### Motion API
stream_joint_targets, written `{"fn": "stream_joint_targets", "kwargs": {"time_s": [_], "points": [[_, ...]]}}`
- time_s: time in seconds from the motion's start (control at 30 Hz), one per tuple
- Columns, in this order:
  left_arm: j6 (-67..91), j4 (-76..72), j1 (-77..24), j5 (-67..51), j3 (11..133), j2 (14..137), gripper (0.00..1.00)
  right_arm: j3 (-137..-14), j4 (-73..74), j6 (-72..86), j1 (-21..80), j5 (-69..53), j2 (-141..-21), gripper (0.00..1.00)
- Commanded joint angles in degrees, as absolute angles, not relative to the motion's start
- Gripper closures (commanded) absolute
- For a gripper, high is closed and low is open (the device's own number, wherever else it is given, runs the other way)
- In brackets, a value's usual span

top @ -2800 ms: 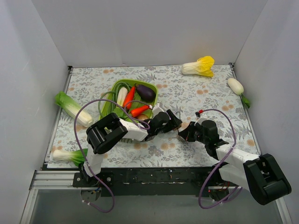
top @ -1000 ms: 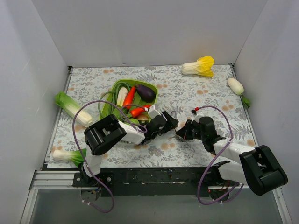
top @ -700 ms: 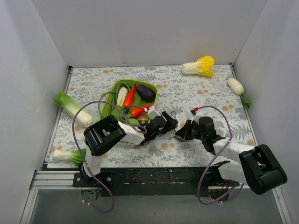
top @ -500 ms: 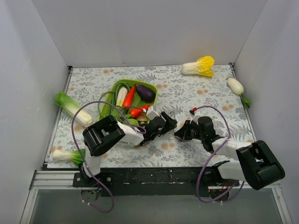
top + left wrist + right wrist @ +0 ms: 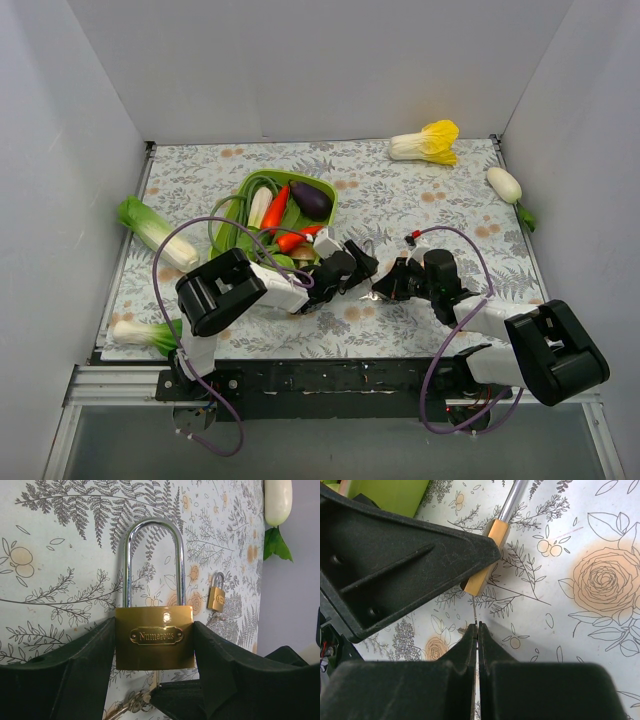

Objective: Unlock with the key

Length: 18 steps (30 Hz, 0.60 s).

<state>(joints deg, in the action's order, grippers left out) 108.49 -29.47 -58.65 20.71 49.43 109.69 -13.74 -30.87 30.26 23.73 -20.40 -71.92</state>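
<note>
My left gripper (image 5: 155, 640) is shut on the brass padlock (image 5: 154, 636) and holds it by the body's sides, with the silver shackle (image 5: 152, 555) pointing away over the table. My right gripper (image 5: 476, 630) is shut on the thin silvery key (image 5: 474, 612). The key's blade points at the bottom of the padlock (image 5: 485, 555), and its tip is at or just in the keyway. In the left wrist view the key (image 5: 159, 680) shows under the padlock, with a key ring (image 5: 131, 707) hanging. In the top view the left gripper (image 5: 352, 268) and right gripper (image 5: 385, 288) meet at mid-table.
A smaller brass lock (image 5: 216, 593) lies on the floral cloth beyond the padlock. A green basket (image 5: 250, 190) of vegetables sits behind the left arm. A napa cabbage (image 5: 425, 142), a white radish (image 5: 505, 185) and two greens (image 5: 155, 232) (image 5: 135, 333) lie near the edges.
My right gripper has moved left with the key, up to the padlock's bottom. My left gripper still holds the padlock and has shifted slightly.
</note>
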Motion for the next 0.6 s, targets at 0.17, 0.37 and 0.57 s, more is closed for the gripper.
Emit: {"fn": "stream_joint_targets", "kwargs": {"time_s": [0.17,0.37,0.57], "points": [[107.2,-20.5,-65.3,14.9,49.3,107.8,1.00,-20.7,-37.8,29.5,22.7,-9.2,-70.1,0.99],[110.6,-18.2,-65.7,18.5,49.9,107.5,1.00,-18.9,-33.8,29.6,22.7,-3.3,-67.2,0.99],[110.3,-18.1,-66.5,18.4,52.9,109.1,1.00,-18.0,-34.5,28.7,22.7,-4.5,-65.8,0.99]]}}
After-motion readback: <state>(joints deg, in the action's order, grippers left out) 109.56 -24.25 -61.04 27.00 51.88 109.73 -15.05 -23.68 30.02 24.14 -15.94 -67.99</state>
